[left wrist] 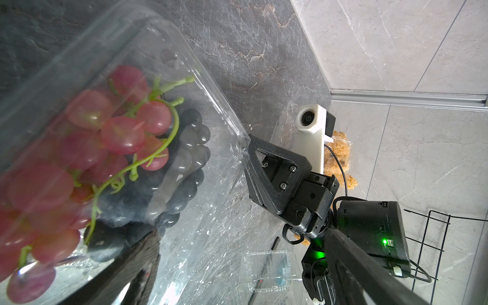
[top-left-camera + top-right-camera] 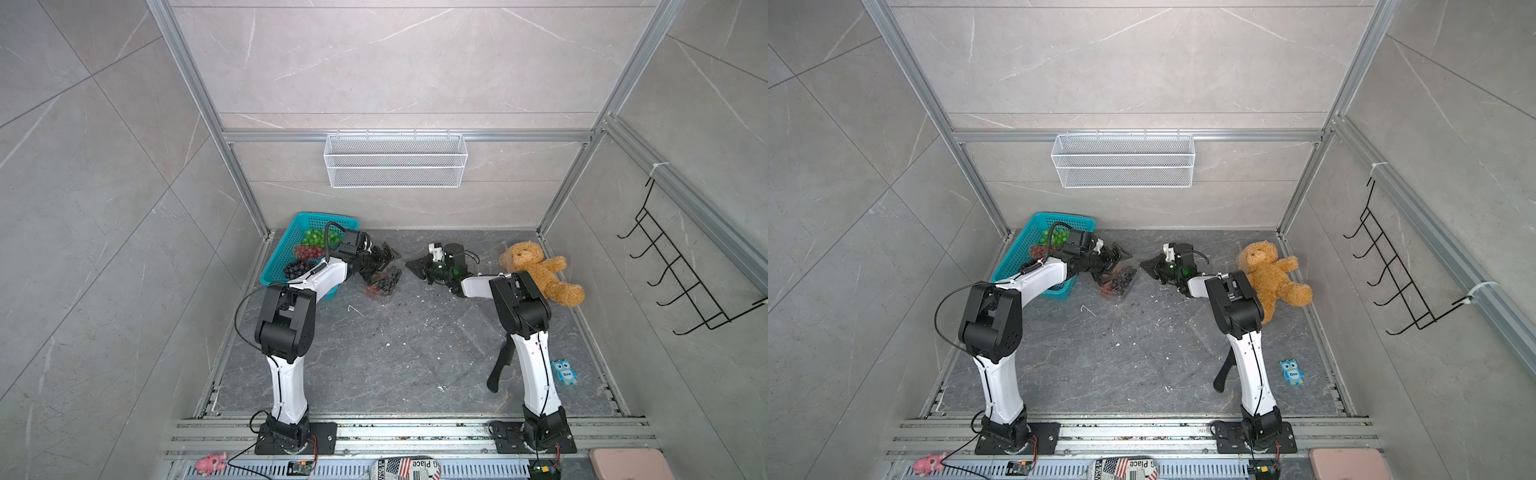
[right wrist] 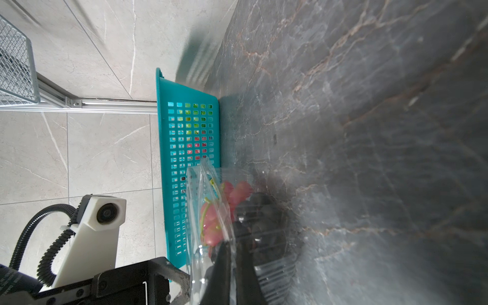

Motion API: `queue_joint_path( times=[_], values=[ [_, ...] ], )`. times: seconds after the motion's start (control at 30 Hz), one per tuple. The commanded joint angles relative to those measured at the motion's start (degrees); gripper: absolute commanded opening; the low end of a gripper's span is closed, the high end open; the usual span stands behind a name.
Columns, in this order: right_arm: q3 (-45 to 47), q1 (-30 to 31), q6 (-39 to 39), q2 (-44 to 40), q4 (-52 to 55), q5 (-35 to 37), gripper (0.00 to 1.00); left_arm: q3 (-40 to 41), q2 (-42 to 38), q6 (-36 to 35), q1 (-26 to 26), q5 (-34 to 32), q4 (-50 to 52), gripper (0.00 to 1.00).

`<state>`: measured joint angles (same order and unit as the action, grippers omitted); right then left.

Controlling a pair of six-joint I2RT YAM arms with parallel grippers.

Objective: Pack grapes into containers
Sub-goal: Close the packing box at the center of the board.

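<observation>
Working on the dark table [image 2: 374,353], far back and a bit to the left, near the teal basket [image 2: 279,253] and on its right side. Pinching the thin edge of the clear box [image 1: 221,148] with the right claw [image 1: 247,155], squeezed tight on the plastic. Holding the left claw [image 2: 380,265] wide open just over the same box, gripping nothing. Maybe getting the lid ready for folding over, but only guessing here.

Doing this step well:
- Moving the right claw slowly, because of the soft plastic, bending easily and slipping out of a pinch.
- Lifting the left claw up and away first, so as not to be blocking the lid.
- Watching for green stems poking up and getting caught under the lid.
- Pressing gently, not squashing the round berries.
- Not shoving the box sideways into the basket.

Looking at the grapes now. Seeing three bunches waiting in the basket: a green bunch [image 2: 312,237] at the far end, a red bunch [image 2: 307,251] in the middle, and a dark purple bunch [image 2: 295,269] nearest. Finding two more already packed inside the clear box: see-through red grapes [image 1: 121,134] on thin green stems, pressed up against shiny dark grapes [image 1: 190,148]. Filling most of the box, by the look of it. Also spotting a second clear box [image 1: 264,253] nearer on the table by the right arm, seeming empty and very hard to see.
</observation>
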<state>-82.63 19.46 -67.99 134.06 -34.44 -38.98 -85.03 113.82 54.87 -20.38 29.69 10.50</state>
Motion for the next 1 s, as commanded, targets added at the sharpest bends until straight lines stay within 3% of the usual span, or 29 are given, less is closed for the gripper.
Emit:
queue_joint_path(
  times=[0.0, 0.27, 0.67, 0.87, 0.97],
  values=[
    [3.2, 0.1, -0.6, -0.4, -1.6, 1.7, 0.05, -0.8, -1.1, -1.5, -0.3, 0.6, 1.5, 1.0],
    [11.5, -1.4, -1.9, -5.6, -5.2, 9.0, 0.03, -4.7, -3.7, -2.4, -0.3, -0.5, 4.7, 1.0],
    [20.7, -1.7, -9.1, -11.8, -11.5, 23.2, 0.04, 14.9, -13.4, 7.4, -0.9, -2.9, -15.0, 1.0],
    [22.9, 0.8, -9.4, -17.2, -6.9, 34.2, 0.06, 21.8, -14.7, 11.6, -2.1, -5.6, -23.1, 1.0],
    [20.4, 2.1, -9.0, -17.2, -2.2, 35.5, 0.08, 23.5, -13.7, 13.5, -2.9, -6.9, -26.1, 0.99]
  ],
)
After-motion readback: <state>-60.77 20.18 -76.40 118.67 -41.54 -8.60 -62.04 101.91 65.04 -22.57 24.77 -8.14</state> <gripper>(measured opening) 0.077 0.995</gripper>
